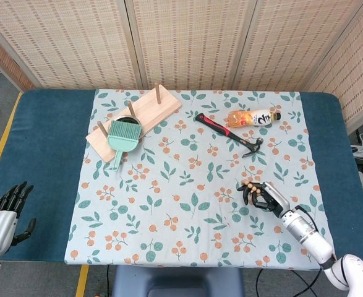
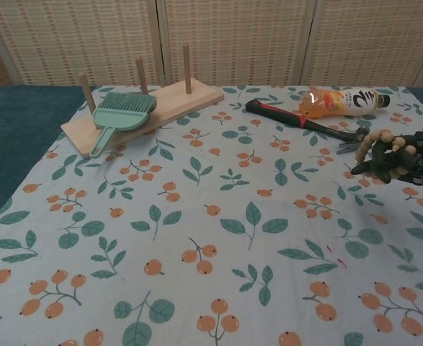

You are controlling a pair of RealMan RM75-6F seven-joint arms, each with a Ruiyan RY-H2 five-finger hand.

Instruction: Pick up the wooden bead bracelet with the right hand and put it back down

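Floral leaf-and-berry tablecloth carries one wooden peg board, one red-handled hammer, one green brush, one orange bottle. Right hand, fingers curled, grips the one wooden bead bracelet above the cloth's right side. Left hand empty, fingers spread.

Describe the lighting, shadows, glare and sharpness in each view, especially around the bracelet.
Head view: even, soft light, faint shadows, everything sharp; the wooden bead bracelet is tiny against the dark right hand. Chest view: a small glare spot on the orange bottle; beads reasonably crisp at the right edge, where the hand is cropped; the flowered cloth is evenly lit.
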